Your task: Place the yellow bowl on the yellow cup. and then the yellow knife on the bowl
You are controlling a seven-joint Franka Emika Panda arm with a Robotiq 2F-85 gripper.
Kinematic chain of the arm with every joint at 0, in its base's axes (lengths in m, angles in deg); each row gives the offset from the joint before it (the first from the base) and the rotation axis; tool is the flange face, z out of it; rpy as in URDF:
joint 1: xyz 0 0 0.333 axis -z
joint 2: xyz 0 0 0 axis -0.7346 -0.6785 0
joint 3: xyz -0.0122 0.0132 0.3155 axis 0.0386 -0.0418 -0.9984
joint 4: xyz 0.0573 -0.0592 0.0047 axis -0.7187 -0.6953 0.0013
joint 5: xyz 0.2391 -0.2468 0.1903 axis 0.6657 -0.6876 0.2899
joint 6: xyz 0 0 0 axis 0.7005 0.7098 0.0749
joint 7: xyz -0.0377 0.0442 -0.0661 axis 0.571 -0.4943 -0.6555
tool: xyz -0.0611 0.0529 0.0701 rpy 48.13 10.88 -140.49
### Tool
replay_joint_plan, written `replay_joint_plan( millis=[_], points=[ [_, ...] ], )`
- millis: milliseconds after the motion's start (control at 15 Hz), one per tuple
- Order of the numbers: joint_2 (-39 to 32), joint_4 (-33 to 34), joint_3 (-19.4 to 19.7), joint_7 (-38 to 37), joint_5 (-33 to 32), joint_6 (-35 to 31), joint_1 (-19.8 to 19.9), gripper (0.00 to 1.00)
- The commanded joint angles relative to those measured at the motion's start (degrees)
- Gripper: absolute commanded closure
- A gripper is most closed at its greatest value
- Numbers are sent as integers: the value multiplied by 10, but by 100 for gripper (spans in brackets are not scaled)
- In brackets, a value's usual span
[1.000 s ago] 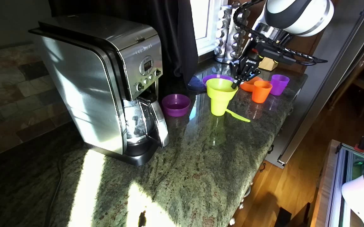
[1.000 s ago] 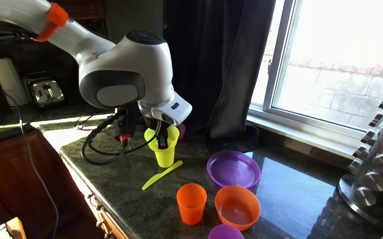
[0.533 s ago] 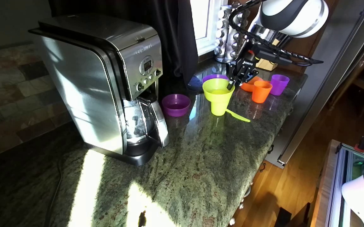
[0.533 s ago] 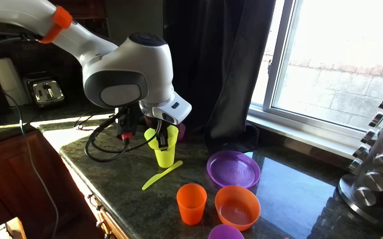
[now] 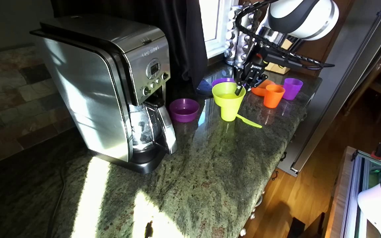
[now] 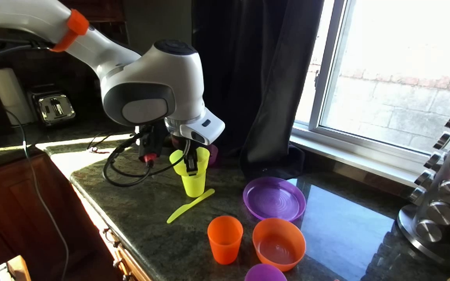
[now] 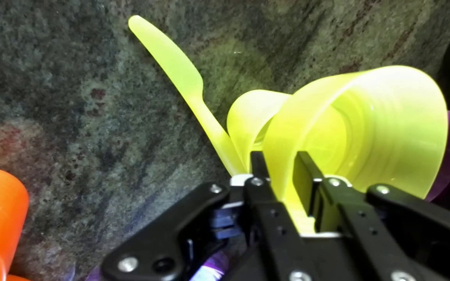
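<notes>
The yellow bowl [image 7: 388, 128] is sitting on the yellow cup [image 7: 248, 115] — my pincer [image 7: 281, 158] is gaping slightly around the bowl's rim.

Exterior views from seemingly opposite counter [image 5: 193, 191] ends, wrist view close above, yellow bowl [image 7: 365, 128] in all.

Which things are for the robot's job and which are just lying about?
For the job:
round yellow plastic bowl
narrow yellow plastic cup
thin, flat yellow plastic knife
black robot gripper

Just lying about:
tapered orange plastic cup
round orange plastic bowl
shallow round purple plastic dish
round purple plastic bowl
tapered purple plastic cup
boxy silver metal coffee maker
</notes>
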Motion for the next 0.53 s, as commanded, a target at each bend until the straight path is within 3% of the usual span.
replay_joint_plan(
  millis=[0,467],
  points=[
    [-12,7,-5,-11,10,-9,-4,100],
    [-5,2,-5,-19,10,-13,-2,99]
  ],
)
